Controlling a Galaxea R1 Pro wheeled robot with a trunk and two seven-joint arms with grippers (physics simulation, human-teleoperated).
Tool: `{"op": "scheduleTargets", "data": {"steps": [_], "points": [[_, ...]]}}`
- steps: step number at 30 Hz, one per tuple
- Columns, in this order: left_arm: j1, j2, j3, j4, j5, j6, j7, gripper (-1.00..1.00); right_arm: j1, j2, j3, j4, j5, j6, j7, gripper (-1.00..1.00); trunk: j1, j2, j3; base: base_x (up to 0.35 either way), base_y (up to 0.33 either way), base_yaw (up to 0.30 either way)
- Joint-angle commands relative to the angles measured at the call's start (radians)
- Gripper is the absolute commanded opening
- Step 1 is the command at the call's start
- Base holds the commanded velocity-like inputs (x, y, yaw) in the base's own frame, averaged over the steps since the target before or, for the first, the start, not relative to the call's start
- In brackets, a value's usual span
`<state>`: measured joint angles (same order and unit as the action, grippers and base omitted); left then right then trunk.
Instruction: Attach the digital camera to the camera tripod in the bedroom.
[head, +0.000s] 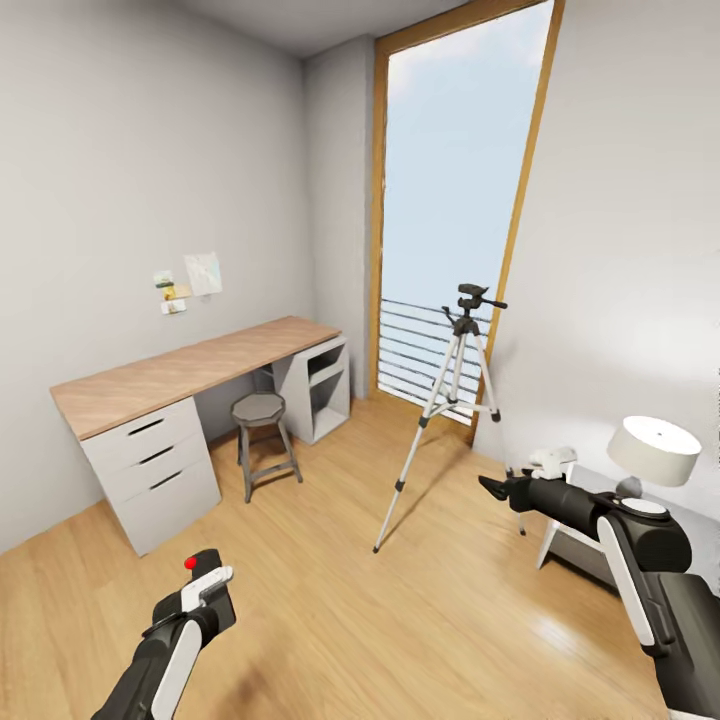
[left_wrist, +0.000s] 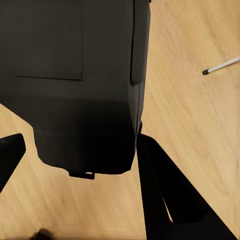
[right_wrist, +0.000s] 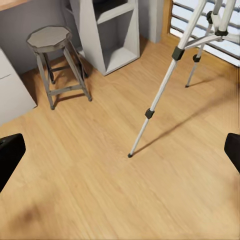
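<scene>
The left gripper (head: 205, 585) is clamped on the rigid, light-looking digital camera (left_wrist: 75, 85), best gripped by its flat sides; the right gripper (head: 492, 487) is spread, empty.

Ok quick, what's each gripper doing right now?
Left gripper: closed on the digital camera.
Right gripper: open, empty, aimed toward the camera tripod.

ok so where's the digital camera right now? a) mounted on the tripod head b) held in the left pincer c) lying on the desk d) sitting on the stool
b: the digital camera sits between the left pincer fingers, low over the floor, while the camera tripod stands by the window with its head bare.
</scene>
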<state>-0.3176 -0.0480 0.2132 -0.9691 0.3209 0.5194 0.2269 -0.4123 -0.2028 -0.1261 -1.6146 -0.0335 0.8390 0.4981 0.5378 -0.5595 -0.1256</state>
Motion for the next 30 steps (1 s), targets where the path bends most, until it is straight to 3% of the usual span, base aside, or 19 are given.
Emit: {"op": "scheduleTargets", "data": {"steps": [1,9,13,16,21,24,30], "points": [[-0.001,-0.002,0.005,-0.003,0.008,0.011,0.002,-1.00,-0.002,0.000,-0.006,-0.001,-0.003,0.006,0.002,1.00,-0.003,0.006,0.001,0.000,0.000,-0.035],[0.000,-0.001,0.017,-0.007,0.009,0.032,-0.004,-1.00,0.000,-0.001,-0.021,-0.001,-0.003,0.004,0.008,1.00,-0.034,0.062,0.026,0.000,0.000,-0.012],[0.001,0.001,0.019,-0.008,0.009,0.035,-0.004,-1.00,0.003,-0.005,-0.024,-0.001,-0.003,-0.001,0.070,1.00,-0.049,0.090,0.039,0.000,0.000,-0.002],[0.001,0.001,0.019,-0.008,0.009,0.036,-0.004,-1.00,0.006,-0.018,-0.025,-0.001,-0.003,-0.017,0.111,1.00,-0.061,0.111,0.048,0.000,0.000,0.000],[0.002,0.002,0.023,-0.006,0.009,0.036,-0.004,-1.00,0.015,-0.075,-0.024,-0.001,-0.003,-0.133,0.205,1.00,-0.069,0.125,0.055,0.000,0.000,0.000],[0.002,0.002,0.024,-0.002,0.009,0.035,-0.004,-1.00,0.018,-0.090,-0.024,0.000,-0.005,-0.184,0.228,1.00,-0.069,0.125,0.055,0.000,0.000,0.000],[0.003,0.003,0.024,0.003,0.008,0.031,-0.005,-1.00,0.021,-0.098,-0.024,0.000,-0.009,-0.213,0.243,1.00,-0.069,0.125,0.055,0.065,-0.018,0.000]]}}
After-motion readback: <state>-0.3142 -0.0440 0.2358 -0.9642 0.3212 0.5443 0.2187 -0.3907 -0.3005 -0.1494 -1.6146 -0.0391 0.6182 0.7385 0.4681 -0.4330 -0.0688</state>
